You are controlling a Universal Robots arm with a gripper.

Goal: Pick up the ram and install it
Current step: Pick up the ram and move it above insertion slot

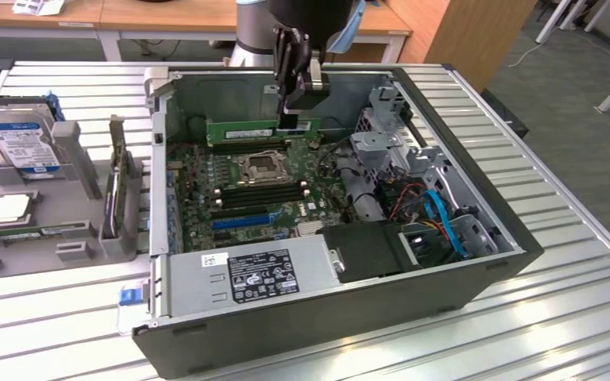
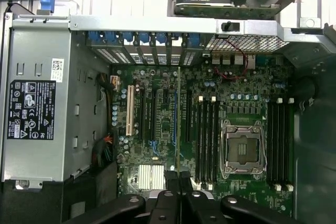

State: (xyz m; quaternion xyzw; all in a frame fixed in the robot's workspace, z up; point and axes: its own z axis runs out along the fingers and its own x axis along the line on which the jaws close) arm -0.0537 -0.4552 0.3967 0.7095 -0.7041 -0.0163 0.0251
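Black claw (image 1: 296, 119) is clamped on the ram (image 1: 250, 132), gripping its top edge near the end toward the exterior view's right. The green stick hangs level, long edge down, with a white label on the face that shows. It sits in the air inside the open computer case (image 1: 475, 274), over the middle of the motherboard (image 1: 201, 178), and is not seated in any slot.

In the wrist view the fingers (image 2: 170, 178) close together on the stick, which shows edge-on as a thin line running across the board.

The stick runs parallel to the dark memory slots (image 1: 263, 193). Those lie just beside the CPU socket (image 1: 260, 167), whose silver frame is near the board's middle. The bright-blue slot (image 1: 244, 223) is nearer the camera, on the same side of the memory slots as the stick.

A silver power supply (image 1: 252, 274) with a black label fills the case's near corner. Blue cables (image 1: 448, 226) loop through the bay on the exterior view's right.

The case lies on its side on a slatted metal table (image 1: 570, 317).

On the exterior view's left a grey holder (image 1: 72, 151) carries a hard drive (image 1: 17, 139) standing upright. A dark expansion card (image 1: 117, 182) stands on edge in it, well apart from the claw.
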